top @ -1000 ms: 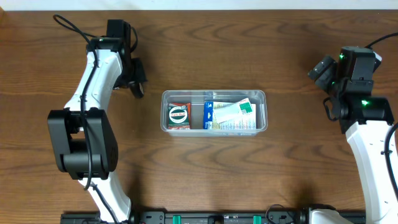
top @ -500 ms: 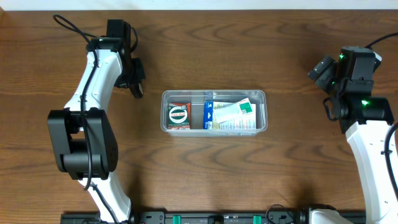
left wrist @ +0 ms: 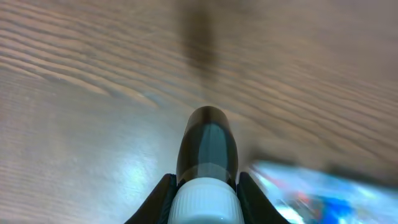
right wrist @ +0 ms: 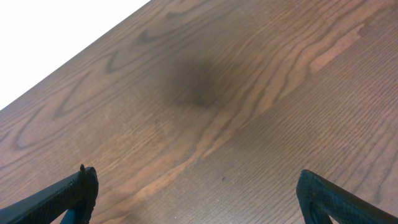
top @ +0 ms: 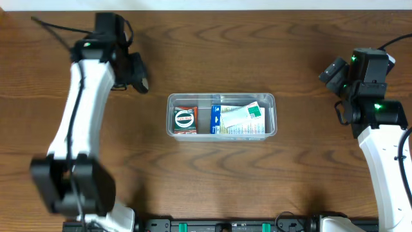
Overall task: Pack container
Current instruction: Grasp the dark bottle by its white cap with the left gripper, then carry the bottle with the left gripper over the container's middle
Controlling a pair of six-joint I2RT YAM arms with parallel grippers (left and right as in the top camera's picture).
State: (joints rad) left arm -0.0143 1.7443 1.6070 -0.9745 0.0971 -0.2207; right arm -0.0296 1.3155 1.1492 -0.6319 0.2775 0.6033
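Two claws flank the central container (top: 222, 96).
Left claw (top: 141, 82), upper left, clamps a dark tube (left wrist: 207, 144); right claw (right wrist: 198, 184) stands spread wide.

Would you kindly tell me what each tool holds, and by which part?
Left tool clamps a dark, white-capped item at its white end; right tool holds nothing.

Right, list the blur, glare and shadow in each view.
Left wrist: table and container motion-smeared, pale sheen lower left, only the gripped dark object fairly crisp. Right wrist: sharp, blown-out white upper left, dark shadow patch mid-table. Overhead: sharp except the motion-blurred left arm, evenly lit, soft arm shadows.
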